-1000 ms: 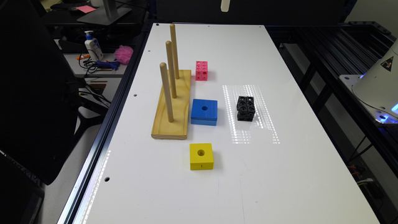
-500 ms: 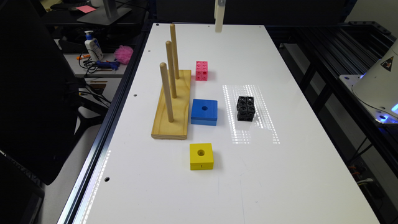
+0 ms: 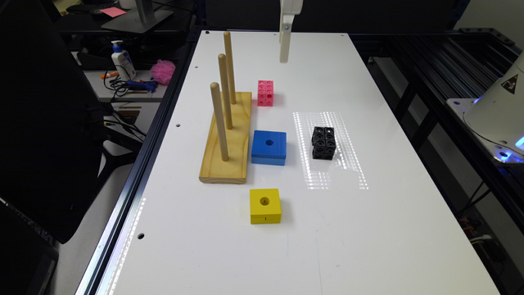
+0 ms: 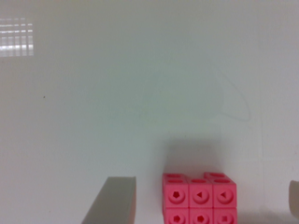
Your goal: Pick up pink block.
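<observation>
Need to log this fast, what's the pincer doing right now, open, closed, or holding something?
Pincer: open, holding nothing; the pink block sits below and ahead of its fingers, untouched on the table.

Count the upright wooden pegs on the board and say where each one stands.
3, in a row along the wooden board: the near peg by the blue block, the middle peg behind it, the far peg near the pink block. None seems hidden.
</observation>
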Tool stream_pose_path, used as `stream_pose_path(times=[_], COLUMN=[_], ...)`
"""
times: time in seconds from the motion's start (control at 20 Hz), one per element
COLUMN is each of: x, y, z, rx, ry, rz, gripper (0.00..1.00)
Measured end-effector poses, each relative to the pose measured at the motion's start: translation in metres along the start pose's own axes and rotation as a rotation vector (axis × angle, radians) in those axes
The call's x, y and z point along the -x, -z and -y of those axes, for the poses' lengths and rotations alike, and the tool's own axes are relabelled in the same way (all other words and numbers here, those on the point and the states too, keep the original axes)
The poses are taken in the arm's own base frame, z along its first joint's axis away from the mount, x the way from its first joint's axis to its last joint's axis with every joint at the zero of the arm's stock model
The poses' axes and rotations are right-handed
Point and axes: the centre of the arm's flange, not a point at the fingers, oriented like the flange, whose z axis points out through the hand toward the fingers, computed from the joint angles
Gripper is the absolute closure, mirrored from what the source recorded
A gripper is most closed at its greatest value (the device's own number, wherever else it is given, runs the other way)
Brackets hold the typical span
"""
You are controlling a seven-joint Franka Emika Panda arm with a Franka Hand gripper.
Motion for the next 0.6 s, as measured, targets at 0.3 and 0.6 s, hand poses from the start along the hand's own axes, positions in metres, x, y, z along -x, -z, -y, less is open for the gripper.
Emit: stream_pose_path(times=[0.3, 0.6], x=[-0.001, -0.003], y=[-0.004, -0.028], z=[0.001, 0.003], rx=[0.000, -0.002], ry=[0.000, 0.002], rz=[0.001, 0.000], gripper=[0.00, 0.00])
